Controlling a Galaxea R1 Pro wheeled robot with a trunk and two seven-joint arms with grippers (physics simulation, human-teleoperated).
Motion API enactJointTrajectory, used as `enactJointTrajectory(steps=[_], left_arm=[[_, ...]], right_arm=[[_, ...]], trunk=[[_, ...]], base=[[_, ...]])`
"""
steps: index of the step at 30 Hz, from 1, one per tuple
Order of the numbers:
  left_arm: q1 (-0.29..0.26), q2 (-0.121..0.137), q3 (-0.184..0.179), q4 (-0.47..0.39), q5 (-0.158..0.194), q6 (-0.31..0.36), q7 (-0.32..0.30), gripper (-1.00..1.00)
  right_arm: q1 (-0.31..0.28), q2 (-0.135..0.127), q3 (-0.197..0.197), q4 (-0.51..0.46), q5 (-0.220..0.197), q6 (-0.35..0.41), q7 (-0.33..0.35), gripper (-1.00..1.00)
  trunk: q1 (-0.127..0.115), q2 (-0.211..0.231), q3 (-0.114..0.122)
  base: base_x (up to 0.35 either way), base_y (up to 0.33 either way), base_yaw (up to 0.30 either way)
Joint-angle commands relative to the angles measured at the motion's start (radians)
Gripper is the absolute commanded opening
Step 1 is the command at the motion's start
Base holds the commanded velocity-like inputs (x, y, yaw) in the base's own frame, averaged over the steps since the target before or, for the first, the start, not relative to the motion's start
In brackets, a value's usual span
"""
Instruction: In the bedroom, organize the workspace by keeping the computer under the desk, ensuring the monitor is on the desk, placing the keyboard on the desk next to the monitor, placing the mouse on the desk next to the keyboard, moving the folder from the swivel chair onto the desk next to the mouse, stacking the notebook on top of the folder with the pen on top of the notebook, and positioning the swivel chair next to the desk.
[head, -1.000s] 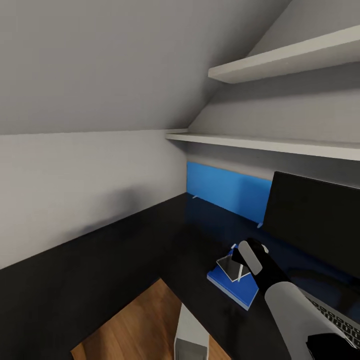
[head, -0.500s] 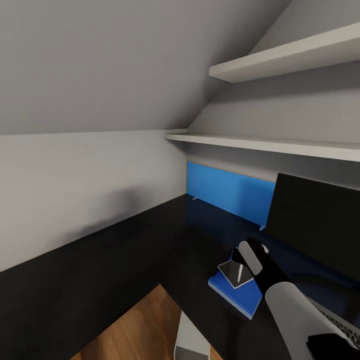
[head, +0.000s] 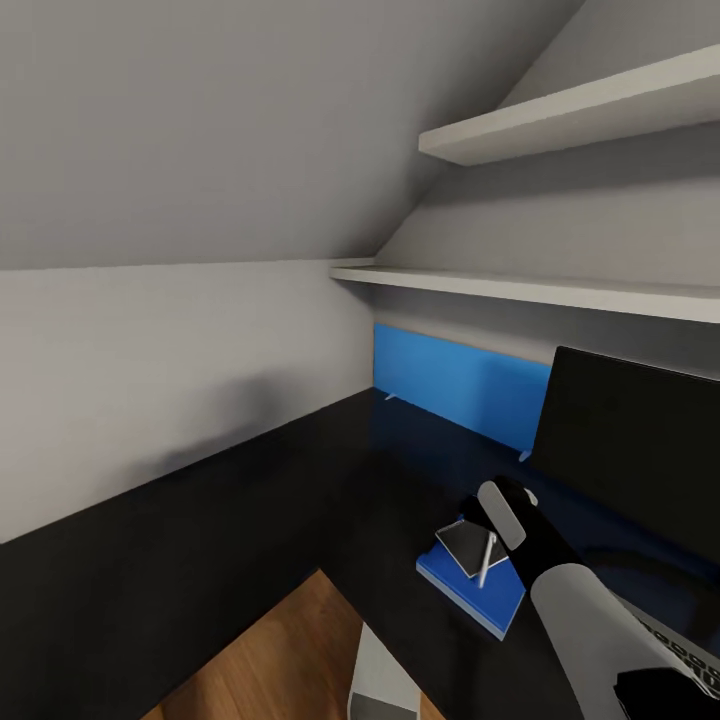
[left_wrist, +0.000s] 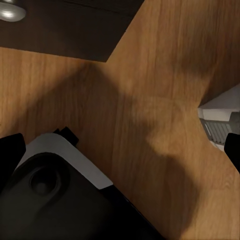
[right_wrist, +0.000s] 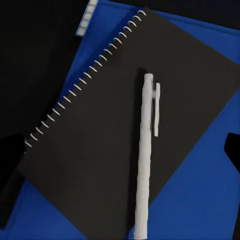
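On the black desk (head: 250, 500) lies the blue folder (head: 455, 585), in front of the monitor (head: 640, 450). The dark spiral-bound notebook (head: 462, 545) rests on the folder (right_wrist: 200, 200), and the white pen (head: 487, 560) lies flat across the notebook (right_wrist: 90, 150). My right gripper (head: 480, 515) hovers just over them, open, its fingertips wide on either side of the pen (right_wrist: 145, 160). A corner of the keyboard (head: 680, 640) is in view at the lower right. My left gripper (left_wrist: 120, 155) hangs open over the wood floor. The mouse and the swivel chair are out of view.
Two white shelves (head: 560, 120) run above the desk's blue back panel (head: 450, 385), under a sloped grey ceiling. A white-grey case (head: 380, 680) stands on the wood floor (left_wrist: 150, 75) inside the desk's corner. My own base (left_wrist: 60, 200) is below the left gripper.
The pen has left the right gripper and now lies flat on the notebook. The camera shifted slightly at first; the arm has barely moved.
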Motion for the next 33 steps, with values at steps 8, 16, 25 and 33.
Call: enactJointTrajectory(steps=[8, 16, 25, 33], left_arm=[[0.000, 0.001, -0.003, -0.002, 0.011, -0.014, 0.004, 1.00], [0.000, 0.002, -0.002, -0.002, 0.012, -0.016, 0.004, 1.00], [0.000, 0.002, -0.002, -0.002, 0.012, -0.017, 0.003, 1.00], [0.000, 0.001, -0.002, -0.003, 0.011, -0.018, 0.003, 1.00]], right_arm=[[0.015, -0.003, 0.013, -0.139, -0.013, 0.007, -0.001, 1.00], [0.095, -0.005, 0.016, -0.351, -0.011, 0.019, -0.002, 1.00], [0.124, -0.005, 0.019, -0.402, -0.009, 0.020, 0.001, 1.00], [0.196, -0.004, 0.118, -0.574, -0.011, 0.025, 0.005, 1.00]], trunk=[[0.000, -0.001, -0.001], [0.000, -0.001, -0.001], [0.000, -0.001, -0.001], [0.000, -0.001, -0.001]], base=[[0.000, 0.000, 0.000], [-0.179, 0.000, 0.000], [-0.320, 0.000, 0.000], [-0.323, 0.000, 0.000]])
